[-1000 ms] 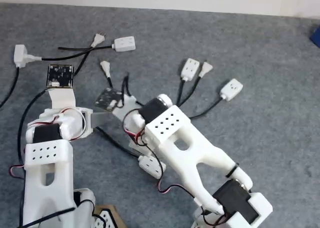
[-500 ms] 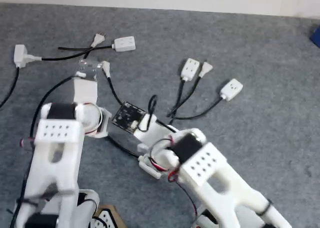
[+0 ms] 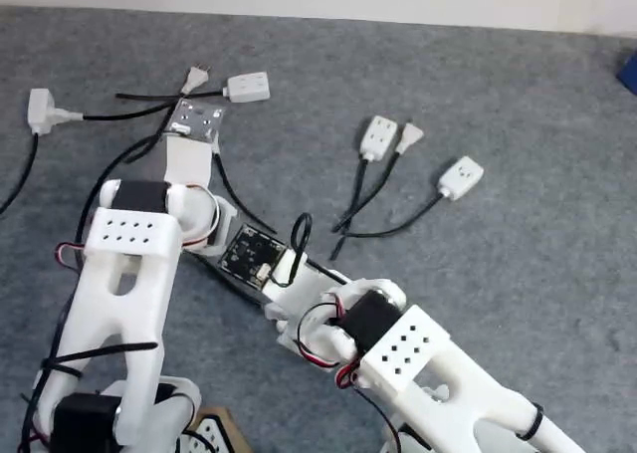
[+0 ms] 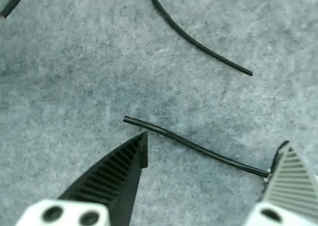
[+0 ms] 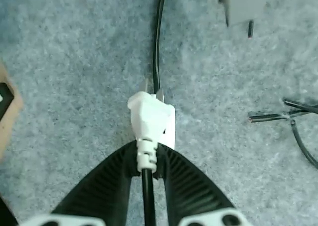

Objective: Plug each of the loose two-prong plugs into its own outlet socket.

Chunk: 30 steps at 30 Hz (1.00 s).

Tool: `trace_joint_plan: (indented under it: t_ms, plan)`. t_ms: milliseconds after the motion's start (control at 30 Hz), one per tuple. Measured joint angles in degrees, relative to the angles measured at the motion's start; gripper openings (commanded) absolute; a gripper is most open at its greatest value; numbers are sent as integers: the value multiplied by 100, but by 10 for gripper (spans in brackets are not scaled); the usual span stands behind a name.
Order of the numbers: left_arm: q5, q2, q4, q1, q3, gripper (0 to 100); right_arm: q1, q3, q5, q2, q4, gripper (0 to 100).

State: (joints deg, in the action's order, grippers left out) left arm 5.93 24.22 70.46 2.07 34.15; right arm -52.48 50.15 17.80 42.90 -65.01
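Grey felt covers the desk (image 3: 518, 124). The step in hand looks like the bringing of one white plug (image 5: 148, 114) to an outlet socket. Next, I judge, it must be lowered to a free outlet socket (image 3: 380, 137), just beneath that plug, with its prongs squared to the slots. The right claw (image 5: 148, 154) is clamped on the plug's cord collar. The left claw (image 4: 214, 142), well apart from the plug, gapes wide over a loose black cable (image 4: 194, 144).
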Motion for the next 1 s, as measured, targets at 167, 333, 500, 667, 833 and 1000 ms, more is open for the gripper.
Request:
trace_joint_plan:
  t_ms: [167, 333, 500, 667, 833, 1000]
  plan:
    - [0, 0, 185, -325, 88, 386, 0, 0, 0, 0, 79, 12]
    - [0, 0, 440, -712, 123, 386, 167, -35, 0, 0, 149, 12]
    - [-26, 0, 431, -703, 176, 386, 659, -105, -167, 0, 475, 12]
    - [-26, 9, 422, -712, 352, 386, 765, -97, -202, -9, 501, 12]
    - [-26, 9, 413, -967, 633, 386, 853, -97, -220, -9, 501, 12]
    - [-26, 9, 387, -1020, 651, 386, 879, -97, -255, -9, 501, 9]
